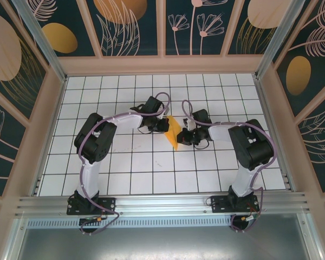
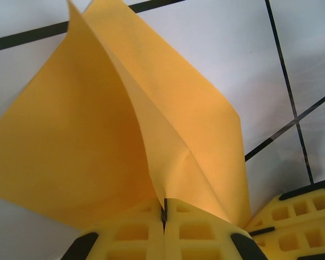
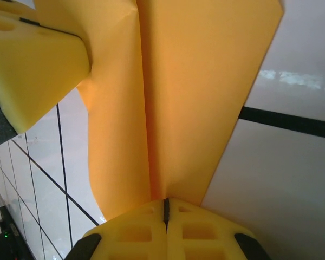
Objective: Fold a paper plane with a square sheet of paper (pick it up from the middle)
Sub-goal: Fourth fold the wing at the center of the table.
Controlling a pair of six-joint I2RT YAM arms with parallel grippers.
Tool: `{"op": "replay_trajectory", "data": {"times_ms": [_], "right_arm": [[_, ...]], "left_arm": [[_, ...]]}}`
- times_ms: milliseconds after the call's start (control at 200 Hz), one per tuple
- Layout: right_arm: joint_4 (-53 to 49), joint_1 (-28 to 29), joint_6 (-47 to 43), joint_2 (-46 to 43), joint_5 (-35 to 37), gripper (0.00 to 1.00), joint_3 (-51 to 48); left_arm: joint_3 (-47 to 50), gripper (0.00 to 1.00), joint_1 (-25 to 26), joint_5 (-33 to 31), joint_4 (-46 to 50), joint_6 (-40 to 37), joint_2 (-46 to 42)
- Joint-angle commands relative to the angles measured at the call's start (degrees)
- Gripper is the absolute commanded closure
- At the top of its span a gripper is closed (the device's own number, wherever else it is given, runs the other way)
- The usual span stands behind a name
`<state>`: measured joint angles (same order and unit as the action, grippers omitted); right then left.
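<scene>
Over the white gridded counter point(image 1: 151, 168), the half-folded square sheet of paper point(image 1: 174, 132) is gripped between the arms, pinched by the clenched left tool point(image 2: 164, 214) and right tool point(image 3: 166, 208) alike, its crease running straight ahead from each tool's tips.

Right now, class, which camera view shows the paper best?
The left wrist view: the paper spreads wide there, its fold and two edges plain, pinched in the shut left claw. The right wrist view shows a crease running down to the right claw, its top cropped. The top view shows a small orange sliver between the claws.
</scene>
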<state>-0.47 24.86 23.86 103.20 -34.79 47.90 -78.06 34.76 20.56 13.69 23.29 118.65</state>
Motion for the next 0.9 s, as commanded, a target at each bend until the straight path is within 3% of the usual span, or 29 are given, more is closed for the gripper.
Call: {"op": "replay_trajectory", "data": {"times_ms": [0,420,896], "right_arm": [[-4.18,0.36,-2.24,3.04,8.04,0.98,0.21],[-4.99,0.63,-2.42,3.58,9.74,0.99,0.88],[-3.33,-0.24,0.78,-3.53,3.11,0.96,4.33]], "left_arm": [[-1.56,1.00,-0.47,-0.92,3.28,-2.45,1.40],[-1.54,1.00,-0.48,-5.30,4.68,-4.89,1.32],[0.68,0.99,-0.48,-3.41,2.79,-6.28,1.90]]}}
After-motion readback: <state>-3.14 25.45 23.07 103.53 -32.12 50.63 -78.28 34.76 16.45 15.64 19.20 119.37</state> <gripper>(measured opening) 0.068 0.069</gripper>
